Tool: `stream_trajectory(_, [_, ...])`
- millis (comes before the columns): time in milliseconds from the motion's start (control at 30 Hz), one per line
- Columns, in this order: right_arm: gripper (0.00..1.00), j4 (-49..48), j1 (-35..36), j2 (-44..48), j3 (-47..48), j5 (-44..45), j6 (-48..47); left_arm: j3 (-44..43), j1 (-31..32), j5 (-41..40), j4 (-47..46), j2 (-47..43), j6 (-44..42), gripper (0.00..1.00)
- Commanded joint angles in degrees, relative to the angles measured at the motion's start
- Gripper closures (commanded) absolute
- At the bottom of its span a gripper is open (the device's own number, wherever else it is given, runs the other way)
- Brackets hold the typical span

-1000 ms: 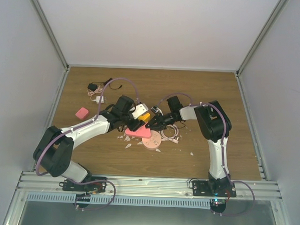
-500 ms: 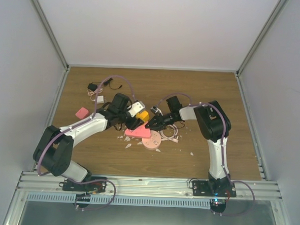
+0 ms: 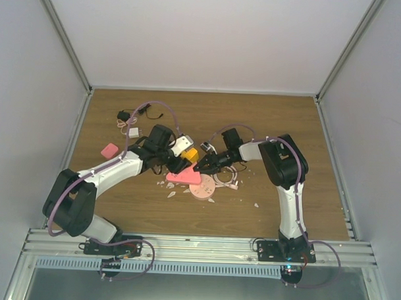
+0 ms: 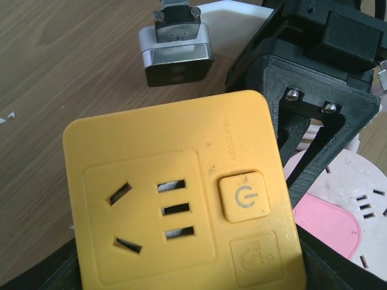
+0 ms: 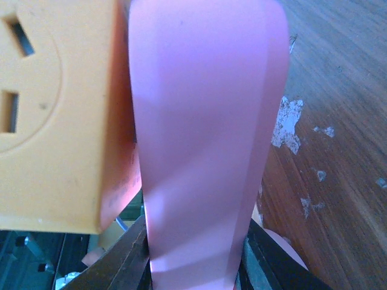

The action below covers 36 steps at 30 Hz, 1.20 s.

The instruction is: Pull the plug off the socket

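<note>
The socket (image 3: 184, 178) sat near the middle of the wooden table (image 3: 287, 120), between the two wrists. The right gripper (image 3: 201, 167) had closed on its right-hand end. In the right wrist view the socket (image 5: 205, 151) showed edge-on as a pale pink slab, with the dark fingers (image 5: 124, 263) pressed against both its sides, so the jaws stood only partly apart and were clamped on the plastic.

Just beside it, on the far-left side, was the yellow cube (image 3: 191, 153), with its side against the socket's flat face in the right wrist view (image 5: 60, 121). Whether the two were plugged together I could not tell. The left gripper (image 3: 177, 161) had hold of this cube. Its jaws stood about half open around the cube's body, and its outlet face and power button filled the left wrist view (image 4: 181, 199).

The socket's near edge overlapped a round pinkish disc (image 3: 204, 189) with slotted openings (image 4: 363, 193), but whether it rested on the disc was not clear. A white-and-grey wrist camera on the left arm was just beyond the cube.

Further out, pale chips (image 3: 169, 188) were scattered near the disc. A small pink block (image 3: 109, 149) lay well to the left, and a tangle of cables (image 3: 129, 121) lay toward the far-left corner.
</note>
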<state>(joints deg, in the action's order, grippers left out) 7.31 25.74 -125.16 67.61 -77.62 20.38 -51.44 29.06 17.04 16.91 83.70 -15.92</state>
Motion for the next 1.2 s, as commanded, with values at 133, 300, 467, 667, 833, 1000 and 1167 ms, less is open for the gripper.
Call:
stream_trajectory(133, [1.00,0.7,-0.3,-4.3,-1.3,11.6,-2.6,-0.4,8.7,-6.3,-4.3,-2.4,-6.2,0.89])
stream_trajectory(300, [0.99,0.8,-0.3,-4.3,-1.3,11.8,-2.7,-0.9,9.1,-12.0,-4.6,-2.0,-7.3,0.89])
stream_trajectory(467, [1.00,0.9,-0.3,-4.4,-1.3,11.8,-2.6,-4.4,1.8,0.3,-1.3,-0.8,-2.0,0.89])
stream_trajectory(667, [1.00,0.8,-0.3,-5.0,-1.3,11.8,-2.4,-7.3,-1.4,13.7,1.3,1.4,1.2,0.90])
stream_trajectory(833, [0.99,0.8,-0.3,-5.1,-1.1,11.9,-2.3,-3.0,6.4,0.0,-2.4,-1.7,-3.5,0.90])
stream_trajectory(1000, [1.00,0.7,-0.3,-5.2,-1.2,11.9,-2.3,0.2,13.4,-14.3,-5.8,-4.0,-7.6,0.91])
stream_trajectory(1167, [0.99,0.7,-0.3,-5.4,-1.1,12.0,-2.1,-0.4,12.0,-14.3,-5.2,-3.5,-7.3,0.93])
